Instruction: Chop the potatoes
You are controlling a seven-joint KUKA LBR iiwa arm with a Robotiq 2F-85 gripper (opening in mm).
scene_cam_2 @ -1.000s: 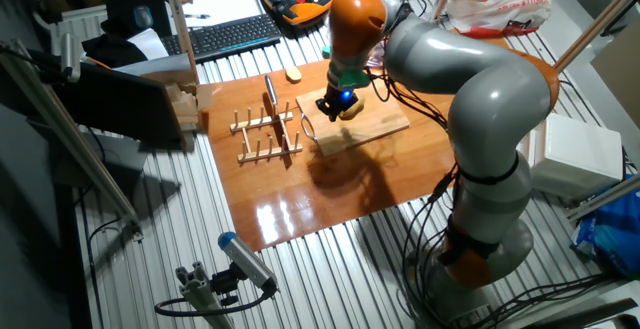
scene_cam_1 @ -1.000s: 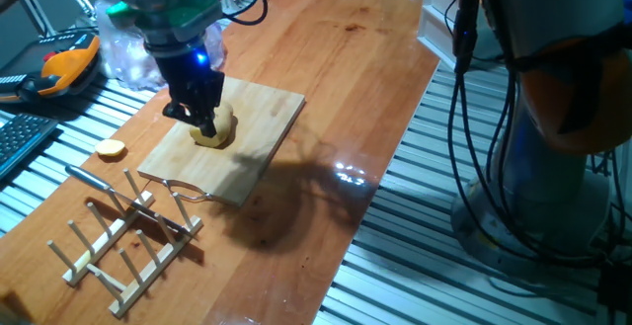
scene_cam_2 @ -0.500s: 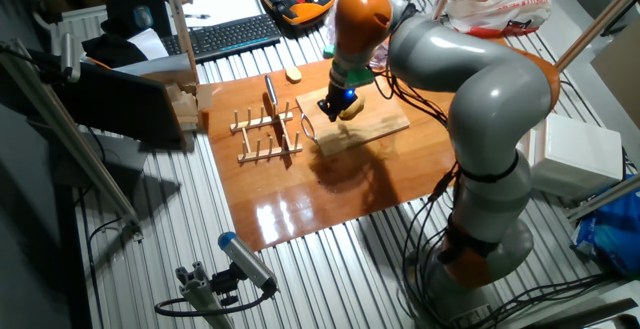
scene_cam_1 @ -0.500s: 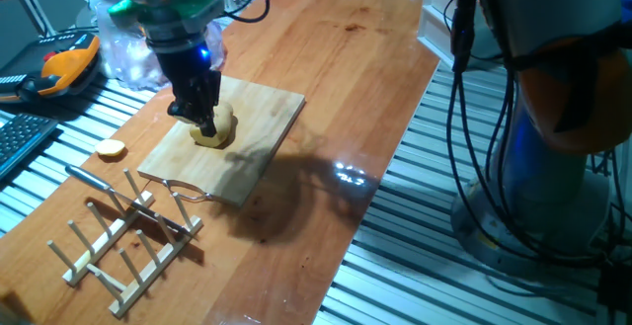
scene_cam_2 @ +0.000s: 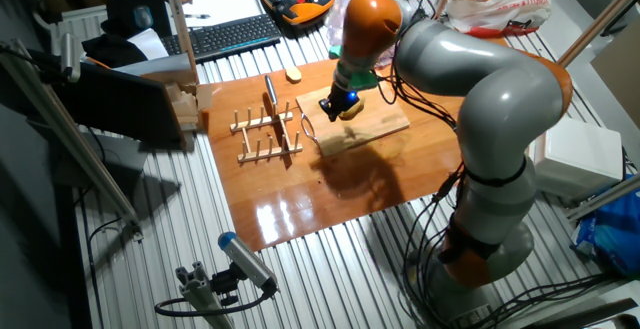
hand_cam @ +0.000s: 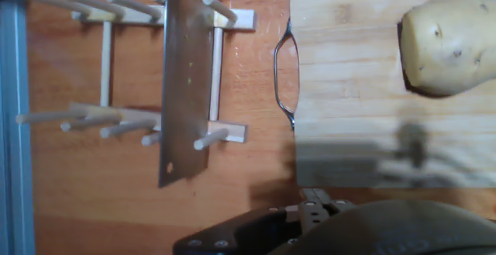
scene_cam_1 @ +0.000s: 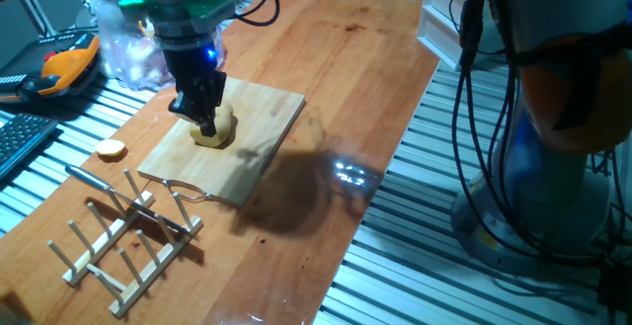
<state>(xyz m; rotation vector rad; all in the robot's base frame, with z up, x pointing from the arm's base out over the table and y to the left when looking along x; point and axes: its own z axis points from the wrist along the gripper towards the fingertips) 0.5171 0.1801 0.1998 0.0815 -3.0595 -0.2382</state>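
at the far left of the hand view a wooden peg rack [hand_cam: 132, 77] lies on the tabletop [hand_cam: 232, 170], and one cleaver [hand_cam: 184, 84] stands on edge between its pegs, blade toward the lower part of the frame, likely parked there so its handle stays reachable. just right of the rack a thin metal loop [hand_cam: 284, 73] hugs the left edge of the single cutting board [hand_cam: 349, 92] (apparently the board's handle). the potatoes [hand_cam: 448, 44] show here as one pale lump at the upper right of the frame, sitting on the board, the proper surface for chopping.

in one fixed view, left of centre, the hand [scene_cam_1: 203, 120] hangs right over that lump, well clear of it; whether its fingers are spread or closed i cannot tell. one small orange-yellow slice [scene_cam_1: 111, 149] lies off the board at the left. count: one rack, one cleaver, one board, one potato lump, one slice.
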